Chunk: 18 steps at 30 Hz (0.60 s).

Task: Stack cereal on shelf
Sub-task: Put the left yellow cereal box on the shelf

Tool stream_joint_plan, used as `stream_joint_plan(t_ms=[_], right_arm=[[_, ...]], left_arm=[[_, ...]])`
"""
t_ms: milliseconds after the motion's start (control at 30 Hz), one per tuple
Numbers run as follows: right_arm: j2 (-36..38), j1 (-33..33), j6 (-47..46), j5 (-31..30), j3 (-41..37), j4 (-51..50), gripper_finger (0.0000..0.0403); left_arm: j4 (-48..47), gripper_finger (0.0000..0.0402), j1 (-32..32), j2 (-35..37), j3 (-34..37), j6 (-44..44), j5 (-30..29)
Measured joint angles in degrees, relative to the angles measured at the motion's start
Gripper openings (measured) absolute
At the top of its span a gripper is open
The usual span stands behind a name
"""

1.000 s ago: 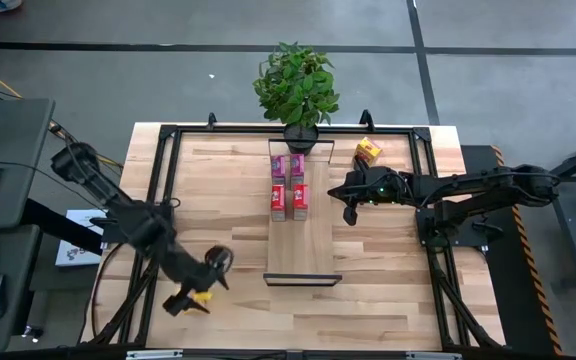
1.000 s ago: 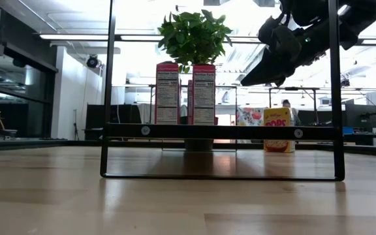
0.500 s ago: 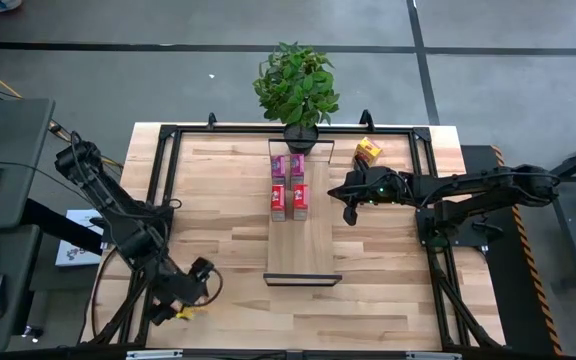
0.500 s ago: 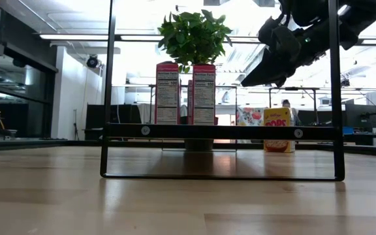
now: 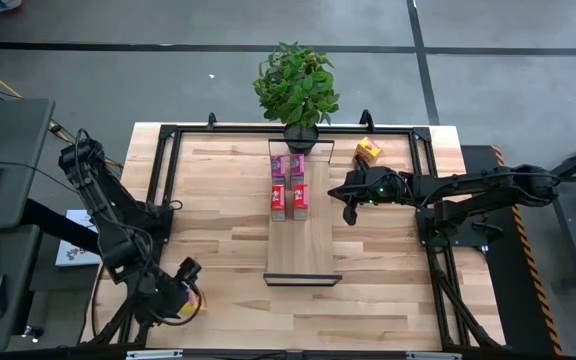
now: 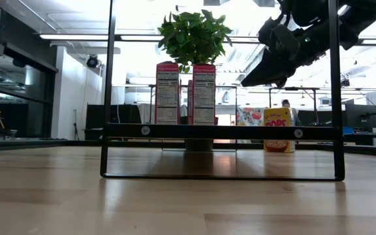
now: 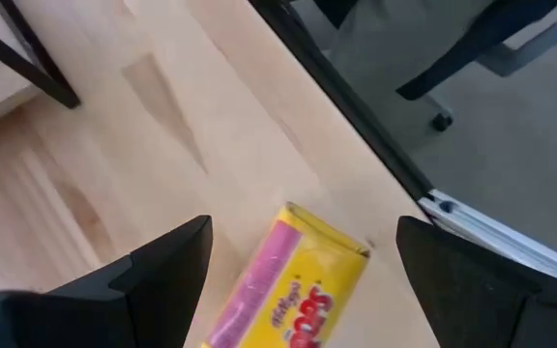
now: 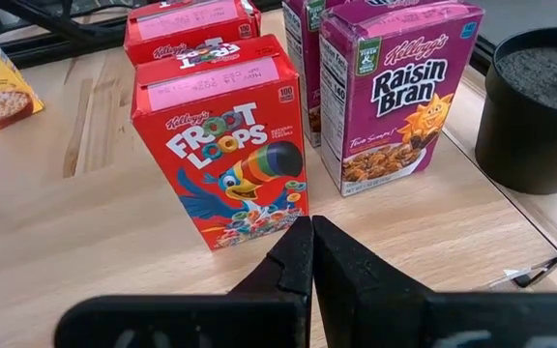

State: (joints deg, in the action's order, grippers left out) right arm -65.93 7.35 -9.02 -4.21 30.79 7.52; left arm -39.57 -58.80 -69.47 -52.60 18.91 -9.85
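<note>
We see left gripper [image 7: 303, 290] spread wide, yellow cereal box [image 7: 293, 285] standing between fingers [image 7: 167, 266], ungripped. Right gripper [image 8: 311, 253] pinched shut beside shelf [image 5: 301, 240], empty.

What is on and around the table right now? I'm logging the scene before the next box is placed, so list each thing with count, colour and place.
Raisin Bran boxes: two, magenta, upright on the shelf's far end, nearest the plant.
Froot Loops boxes: two, red, upright on the shelf, just in front of the magenta pair.
Far yellow box: one, yellow, on the table's far right, off the shelf.
Near yellow box: one, yellow, upright at the table's near left edge.
Shelf: one, light wood with black frame, table centre.
Potted plant: one, green, black pot, beyond the shelf.
Left gripper: open over the near yellow box.
Right gripper: shut, right of the shelf.
</note>
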Motion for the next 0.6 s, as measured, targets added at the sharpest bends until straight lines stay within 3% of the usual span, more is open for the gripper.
stream_joint_plan(t_ms=[167, 400, 600], right_arm=[[0.0, 0.0, 0.0, -0.4, 0.0, 0.0, 0.0000], [0.0, 0.0, -0.7, -0.8, 0.0, 0.0, 0.0000], [0.0, 0.0, -1.0, -0.8, -0.1, -1.1, 0.0000]], left_arm=[[-0.1, 0.0317, -1.2, 0.0, 0.0, 1.8, 1.5], [-3.5, 0.0316, -1.3, -1.4, 0.0, -1.5, -2.4], [-4.0, 0.0316, -1.4, -3.7, 0.0, -1.3, 0.3]])
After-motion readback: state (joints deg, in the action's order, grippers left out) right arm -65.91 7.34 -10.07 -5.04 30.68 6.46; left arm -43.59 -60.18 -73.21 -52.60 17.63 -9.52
